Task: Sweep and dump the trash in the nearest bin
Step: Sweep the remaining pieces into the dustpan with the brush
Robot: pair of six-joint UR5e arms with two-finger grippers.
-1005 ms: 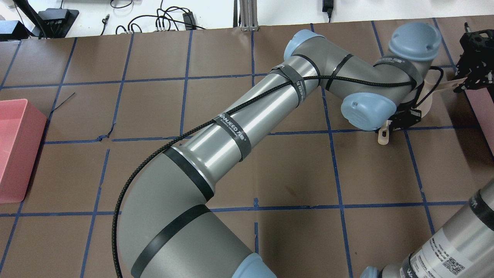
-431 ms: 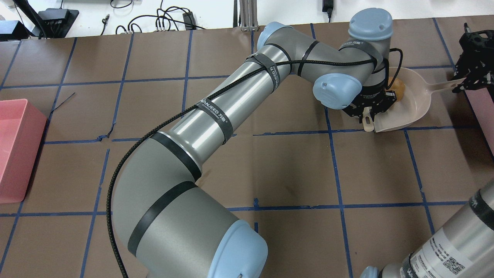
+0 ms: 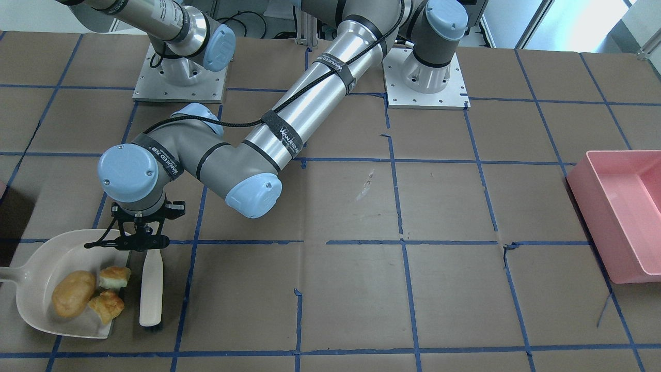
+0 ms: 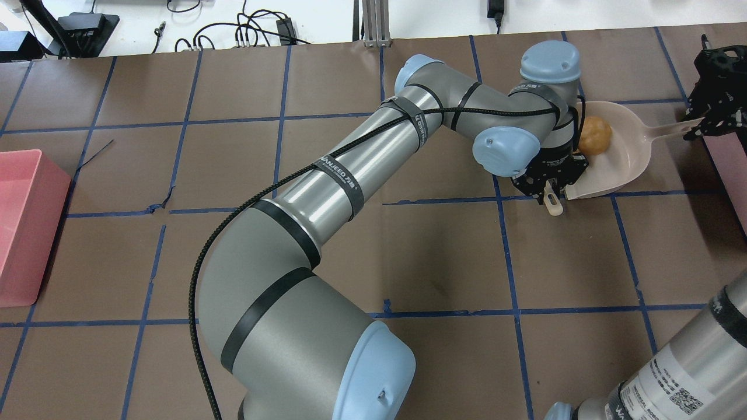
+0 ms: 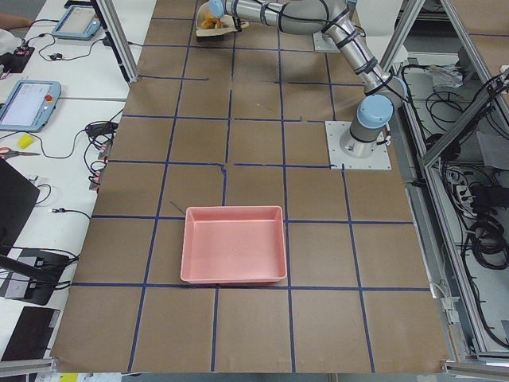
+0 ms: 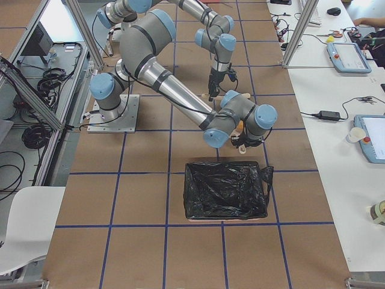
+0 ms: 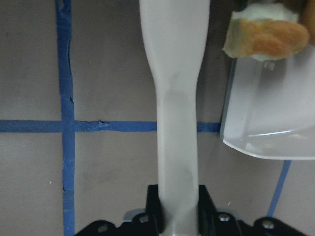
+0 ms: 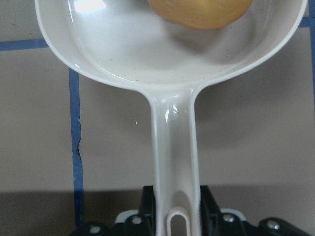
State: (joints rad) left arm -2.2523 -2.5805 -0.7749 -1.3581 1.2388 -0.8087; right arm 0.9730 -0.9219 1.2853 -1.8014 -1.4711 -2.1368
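Note:
A white dustpan (image 3: 41,253) lies flat on the table and holds the trash. The trash is a brown potato-like lump (image 3: 73,293) and two golden-crusted bread chunks (image 3: 114,277) (image 3: 107,306). My left gripper (image 3: 138,242) is shut on the handle of a white brush (image 3: 152,289), which lies just beside the pan's open mouth. My right gripper (image 8: 174,206) is shut on the dustpan's handle (image 8: 174,147). In the overhead view the lump (image 4: 594,135) shows in the pan (image 4: 624,157), and my left wrist (image 4: 548,186) hides the chunks.
A bin lined with a black bag (image 6: 225,189) stands close to the dustpan, on my right end of the table. A pink bin (image 4: 23,221) stands far off at my left end. My left arm reaches across the middle of the table.
My left arm has drawn the brush leftward off the dustpan, uncovering the brown lump in the pan. The dustpan and my right gripper have stayed in place.

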